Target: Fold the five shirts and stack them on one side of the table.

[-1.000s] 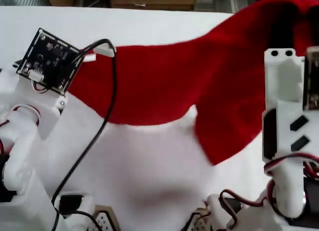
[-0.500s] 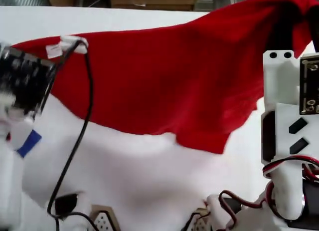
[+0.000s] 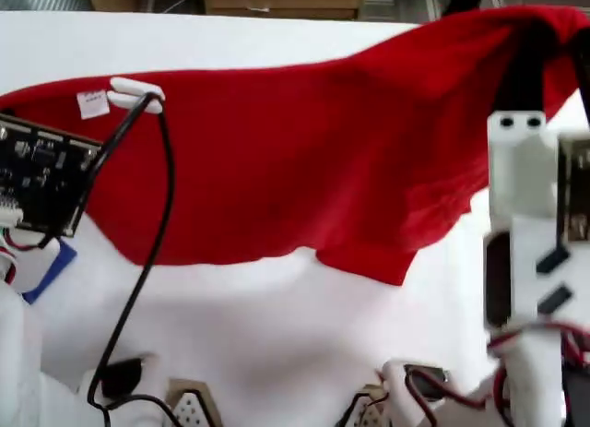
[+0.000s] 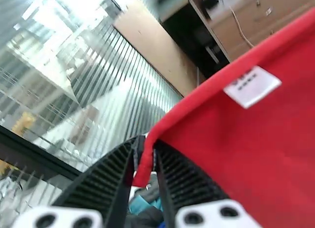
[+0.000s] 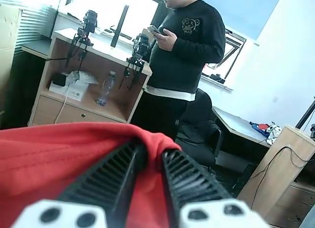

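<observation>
Right, both sets of jaws are clamped here: the left gripper [image 4: 146, 148] has its ribbed black fingers [image 4: 106, 174] pinched on a hemmed edge of the red shirt [image 4: 256, 154], with the seam running up between them. Over on the other side, the right gripper [image 5: 153, 152] is closed on a bunched fold of the same shirt [image 5: 59, 154], and the cloth humps over its fingertips. A white label [image 4: 252, 86] sits on the fabric just beyond the left jaws.

From above, the red shirt [image 3: 304, 169] is stretched wide between the two arms, spanning the far half of the white table [image 3: 277, 344] from one side to the other. It's highest at the right arm [image 3: 525, 178], and the label [image 3: 92, 102] shows up at the left end. Its lower edge hangs in a curve, with one doubled-over flap drooping lowest near the right arm. I can't tell whether that edge touches the tabletop. A black cable [image 3: 152, 233] loops down across the cloth beside the left arm's circuit board [image 3: 37, 183]
</observation>
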